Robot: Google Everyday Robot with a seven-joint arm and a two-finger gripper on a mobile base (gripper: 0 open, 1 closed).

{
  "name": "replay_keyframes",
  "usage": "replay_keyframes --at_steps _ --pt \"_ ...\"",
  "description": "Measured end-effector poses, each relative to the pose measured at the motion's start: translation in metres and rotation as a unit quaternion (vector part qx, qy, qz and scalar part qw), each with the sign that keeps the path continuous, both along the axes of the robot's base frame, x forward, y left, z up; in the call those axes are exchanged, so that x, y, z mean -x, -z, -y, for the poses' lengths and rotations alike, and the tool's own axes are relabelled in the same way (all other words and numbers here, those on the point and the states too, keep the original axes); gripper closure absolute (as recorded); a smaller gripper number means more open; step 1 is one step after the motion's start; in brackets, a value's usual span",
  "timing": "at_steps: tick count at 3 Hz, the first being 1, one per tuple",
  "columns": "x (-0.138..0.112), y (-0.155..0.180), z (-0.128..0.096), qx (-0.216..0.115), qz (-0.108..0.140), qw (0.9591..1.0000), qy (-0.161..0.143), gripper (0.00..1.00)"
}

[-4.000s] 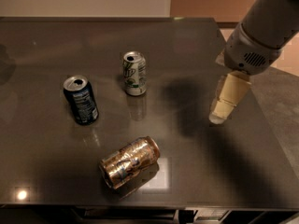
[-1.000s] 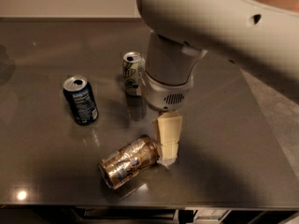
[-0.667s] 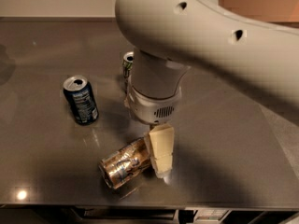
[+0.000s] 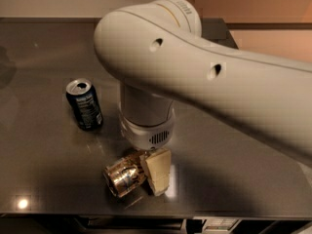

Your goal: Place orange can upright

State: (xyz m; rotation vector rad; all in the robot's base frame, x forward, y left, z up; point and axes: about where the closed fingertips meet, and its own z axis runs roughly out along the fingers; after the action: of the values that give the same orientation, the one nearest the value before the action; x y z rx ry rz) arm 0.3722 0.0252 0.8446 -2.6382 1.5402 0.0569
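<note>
The orange can [image 4: 123, 175] lies on its side near the front edge of the table [image 4: 44, 160], its round end facing the near left. The claw [image 4: 157, 177] is down at the can's far right end, touching or just beside it, under the broad white arm [image 4: 195, 67] that fills the middle of the scene. Whether the claw is released or clenched on the can cannot be told from this view, since the wrist hides most of it.

A dark blue can [image 4: 84, 104] stands upright to the far left, apart from the orange can.

The likely trouble lies in the can's round body. If the claw presses off-centre, the can may roll or skid away along the smooth table, and the front edge is close enough that a roll toward the near side could carry it off. A hold only at the end of the can may also let it pivot or slip when lifted, so it might come down tilted and topple. A wide sweep of the arm could knock over the dark blue can.
</note>
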Motion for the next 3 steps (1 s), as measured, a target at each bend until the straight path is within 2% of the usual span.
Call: replay_keyframes --at_steps 2,3 --pt "0.001 -0.002 0.002 0.038 0.014 0.9983 -0.041 0.65" --pt "-0.006 -0.019 0.007 0.069 0.033 0.9946 -0.070 0.87"
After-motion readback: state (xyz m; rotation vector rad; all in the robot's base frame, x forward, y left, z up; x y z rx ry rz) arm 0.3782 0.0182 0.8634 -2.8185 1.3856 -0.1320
